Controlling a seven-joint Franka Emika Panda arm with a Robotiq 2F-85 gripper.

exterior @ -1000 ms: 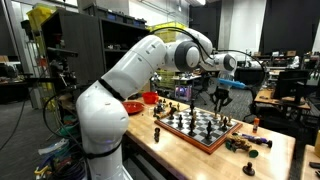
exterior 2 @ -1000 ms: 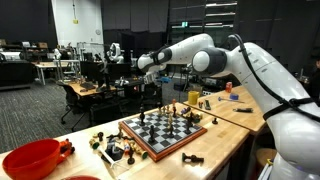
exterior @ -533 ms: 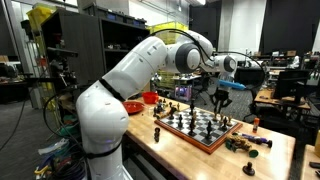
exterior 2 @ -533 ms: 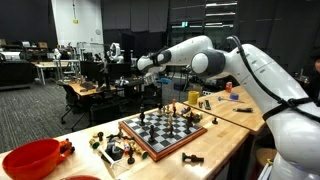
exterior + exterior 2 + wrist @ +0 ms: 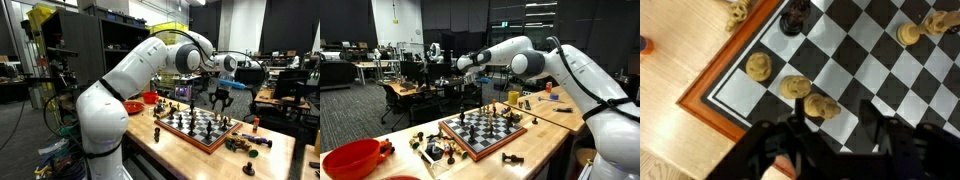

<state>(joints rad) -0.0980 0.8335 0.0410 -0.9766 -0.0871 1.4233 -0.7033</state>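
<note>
Currently | gripper (image 5: 837, 128): jaws apart, empty, above chessboard (image 5: 712, 84) | nearest: three light pieces (image 5: 795, 87) by its corner

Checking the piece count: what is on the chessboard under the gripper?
Three light pieces cluster near the chessboard corner, with a dark piece farther along the edge. The gripper hides the squares at its own base.

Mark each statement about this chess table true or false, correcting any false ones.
1. The wood-framed chequered chessboard lies on the pale wooden table. True.
2. The robot's black hand grips a chess piece. False: it hovers above the board, fingers apart, holding nothing.
3. A red round bowl sits on the table, off the board. True.
4. Every chess piece stands on the board. False: several dark pieces lie on the table.
</note>
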